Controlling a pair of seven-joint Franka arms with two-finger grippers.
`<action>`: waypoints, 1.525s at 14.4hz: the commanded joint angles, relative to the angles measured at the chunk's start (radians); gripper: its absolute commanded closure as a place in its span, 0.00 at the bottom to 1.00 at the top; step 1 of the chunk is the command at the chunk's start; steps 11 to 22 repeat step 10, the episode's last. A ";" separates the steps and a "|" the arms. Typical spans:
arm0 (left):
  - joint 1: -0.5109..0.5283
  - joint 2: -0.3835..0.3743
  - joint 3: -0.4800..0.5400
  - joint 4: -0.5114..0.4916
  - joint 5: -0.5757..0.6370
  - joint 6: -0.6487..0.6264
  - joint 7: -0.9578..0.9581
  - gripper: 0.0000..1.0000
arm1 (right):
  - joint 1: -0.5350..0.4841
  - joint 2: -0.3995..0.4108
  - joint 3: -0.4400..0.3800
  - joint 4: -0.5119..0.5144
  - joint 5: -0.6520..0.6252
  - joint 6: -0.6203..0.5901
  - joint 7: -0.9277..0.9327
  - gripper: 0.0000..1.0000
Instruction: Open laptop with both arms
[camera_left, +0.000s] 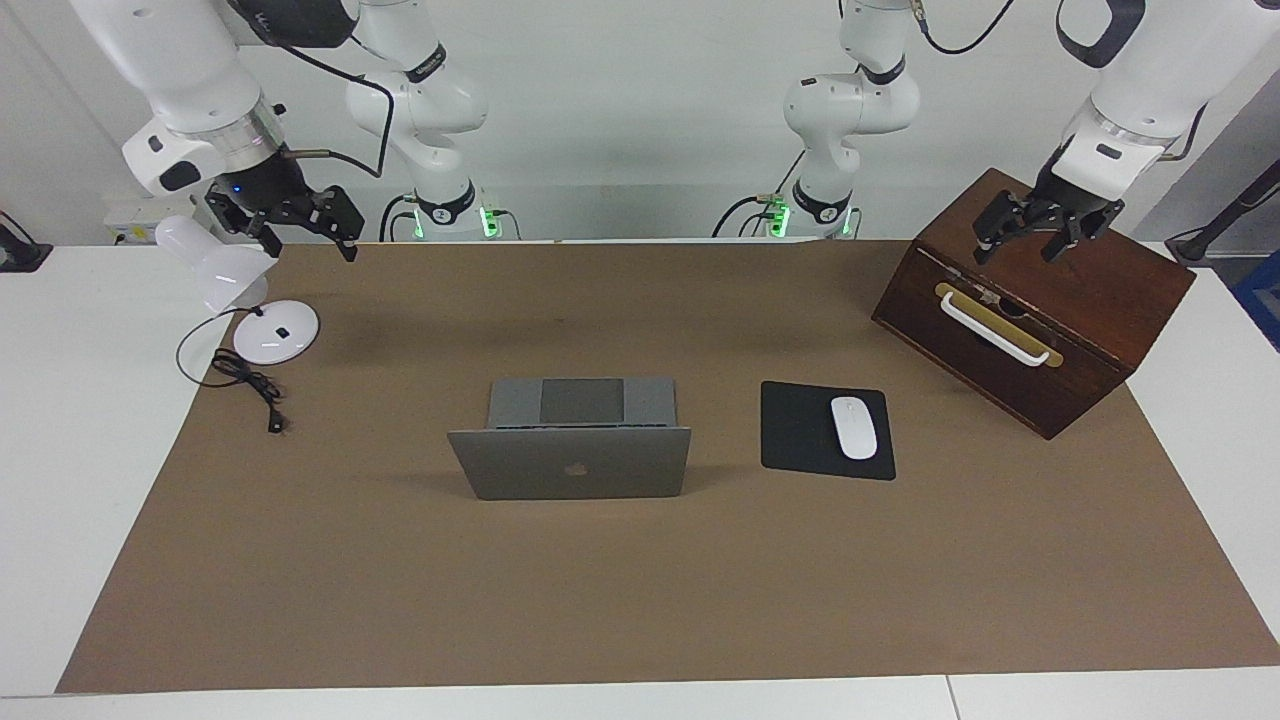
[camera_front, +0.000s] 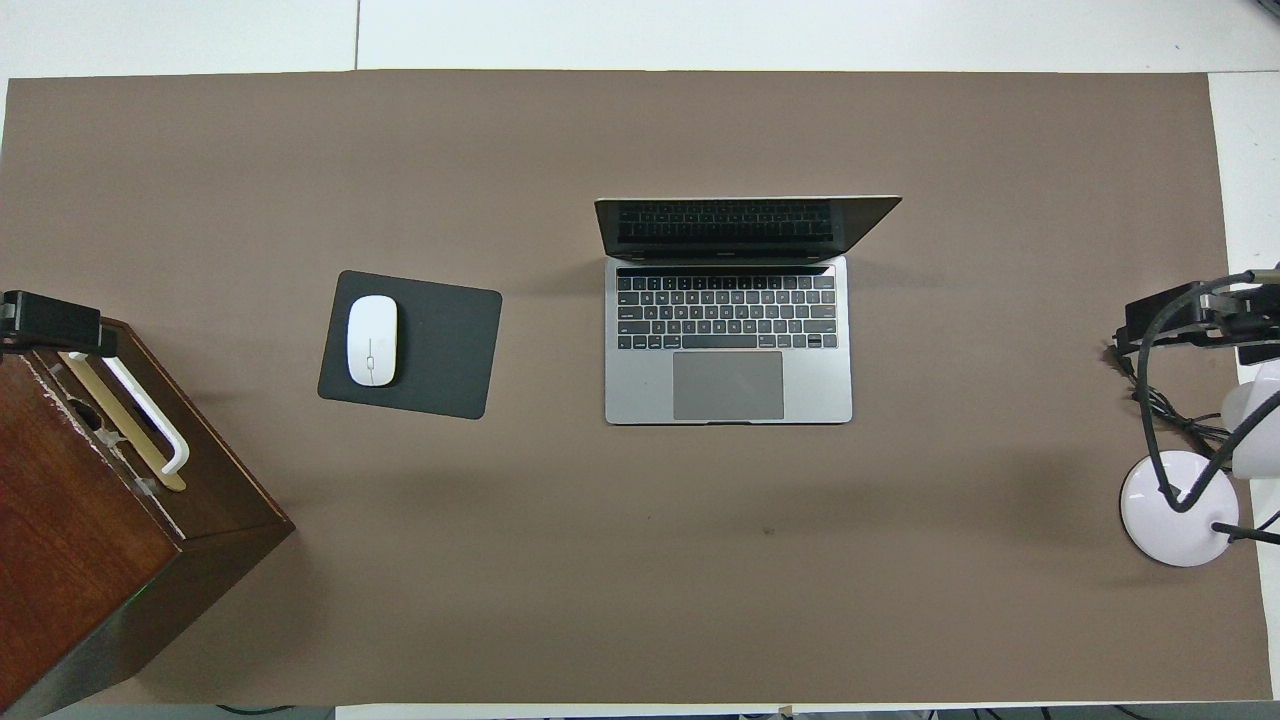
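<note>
Left gripper (camera_left: 1035, 228) is held spread over the closed box (camera_left: 1040, 330); right gripper (camera_left: 295, 222), spread, by the lamp (camera_left: 240, 285); laptop (camera_left: 572, 440) open.

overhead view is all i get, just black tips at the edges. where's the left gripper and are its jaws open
observer: The left gripper hangs over the top of the wooden box, jaws open, holding nothing.
operator: and the right one, has it got the lamp
observer: No. The right gripper is up in the air beside the shade of the lamp, with nothing in it.
operator: how's the laptop lid from your side
observer: The lid of the laptop stands raised, its logo side turned away from the robots, and neither gripper is near it.
</note>
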 joint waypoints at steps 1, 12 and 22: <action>0.003 -0.007 0.000 0.008 0.006 -0.019 -0.008 0.00 | 0.007 -0.014 0.000 -0.008 -0.020 0.011 0.005 0.00; 0.003 -0.008 0.006 0.008 0.004 -0.019 -0.008 0.00 | 0.004 -0.022 0.000 -0.011 -0.020 0.012 0.002 0.00; 0.003 -0.008 0.006 0.008 0.004 -0.019 -0.008 0.00 | 0.004 -0.022 0.000 -0.011 -0.020 0.012 0.002 0.00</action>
